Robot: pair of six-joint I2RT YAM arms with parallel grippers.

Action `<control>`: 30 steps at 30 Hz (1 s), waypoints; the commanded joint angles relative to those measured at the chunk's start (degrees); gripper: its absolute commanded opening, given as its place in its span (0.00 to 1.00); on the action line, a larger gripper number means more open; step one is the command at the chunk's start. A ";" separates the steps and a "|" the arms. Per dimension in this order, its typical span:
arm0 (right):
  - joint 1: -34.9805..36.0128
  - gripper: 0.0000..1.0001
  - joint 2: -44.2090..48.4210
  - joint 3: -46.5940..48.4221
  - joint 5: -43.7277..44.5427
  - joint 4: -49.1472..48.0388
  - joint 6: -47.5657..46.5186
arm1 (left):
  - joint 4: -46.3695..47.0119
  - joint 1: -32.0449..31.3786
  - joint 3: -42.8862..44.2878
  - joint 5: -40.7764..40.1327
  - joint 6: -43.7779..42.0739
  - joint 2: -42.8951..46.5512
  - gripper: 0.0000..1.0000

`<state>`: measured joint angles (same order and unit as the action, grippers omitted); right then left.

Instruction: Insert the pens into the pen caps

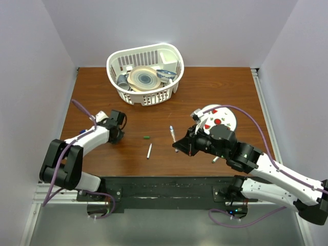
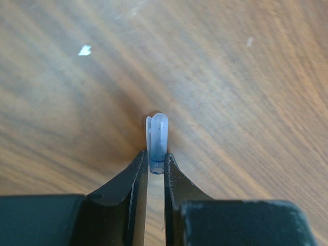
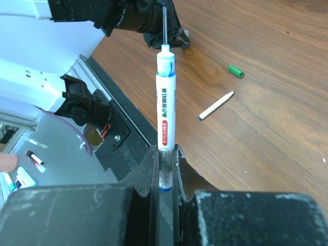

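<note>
– What's the left claw (image 2: 156, 161) got?
– It's clenched on the blue cap (image 2: 158, 138), low over the table (image 1: 225, 92), on the arms' side of the basket (image 1: 148, 97) and a little to its left.
– And the right claw (image 3: 165, 154)?
– Clamped on a pen (image 3: 165, 102) by its rear end, on the arms' side of the basket and to its right.
– Anything lying loose?
– A green cap (image 1: 147, 137) straight in front of the basket, and a loose pen (image 1: 149, 150) just beyond it, farther from the basket.
</note>
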<state>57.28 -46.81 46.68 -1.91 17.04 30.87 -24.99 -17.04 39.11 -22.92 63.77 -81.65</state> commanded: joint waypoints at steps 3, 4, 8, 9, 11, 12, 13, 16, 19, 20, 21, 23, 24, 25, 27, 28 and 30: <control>0.12 0.00 1.63 -0.27 1.56 -0.69 0.68 | 1.53 -0.72 -2.37 3.58 -5.40 -5.36 0.15; 0.20 0.00 1.98 -0.27 1.56 -0.60 0.59 | 1.44 -0.80 -2.37 3.23 -5.93 -5.19 0.24; 0.20 0.00 2.42 -0.18 1.74 0.10 0.33 | 0.65 -0.80 -1.76 1.48 -6.55 -5.10 0.46; 0.12 0.00 2.60 -0.18 1.74 0.36 0.24 | 0.13 -0.80 -1.24 0.95 -6.72 -5.36 0.48; 0.12 0.00 3.30 -0.27 1.82 0.72 0.06 | -0.58 -0.80 -0.53 -0.98 -6.99 -6.42 0.52; 0.12 0.00 3.47 -0.36 1.82 0.89 -0.02 | -0.84 -0.80 0.25 -1.69 -7.25 -6.77 0.53; 0.12 0.00 3.65 -0.53 1.82 1.07 -0.02 | -1.02 -0.80 0.70 -2.56 -7.69 -7.90 0.53; 0.20 0.00 4.62 -0.88 1.82 1.50 -0.11 | -1.64 -0.80 2.28 -2.57 -7.78 -10.11 0.49; 0.20 0.00 5.23 -0.62 3.05 2.56 -0.37 | -1.81 -0.81 2.55 -2.83 -7.43 -11.34 0.46; 0.12 0.00 5.50 -0.71 3.14 2.74 -0.55 | -1.81 -0.80 2.29 -2.92 -7.26 -11.43 0.45; 0.20 0.00 5.93 -0.71 3.32 3.00 -0.55 | -1.99 -0.80 2.28 -3.18 -7.17 -11.69 0.44; 0.12 0.00 6.38 -0.88 3.76 3.26 -0.73 | -1.99 -0.80 1.93 -3.19 -7.17 -12.22 0.41; 0.20 0.00 6.55 -0.97 3.93 3.27 -0.73 | -1.73 -0.80 1.84 -3.01 -7.17 -12.66 0.39; 0.20 0.00 6.73 -1.06 3.93 3.27 -0.81 | -1.64 -0.89 1.76 -3.01 -7.25 -12.92 0.37; 0.12 0.00 6.55 -1.06 3.85 3.26 -0.90 | -1.55 -0.80 1.67 -3.36 -7.43 -13.45 0.27; 0.20 0.00 6.55 -1.06 3.67 3.35 -0.90 | -1.46 -0.80 1.49 -3.36 -7.60 -13.45 0.21; 0.12 0.00 6.46 -1.41 3.67 3.01 -0.73 | -0.50 -0.89 0.79 -2.58 -8.65 -12.84 0.09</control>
<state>57.28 -40.69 45.63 0.60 20.25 30.81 -22.57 -18.17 44.49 -29.43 55.99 -89.93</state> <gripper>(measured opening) 0.065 0.211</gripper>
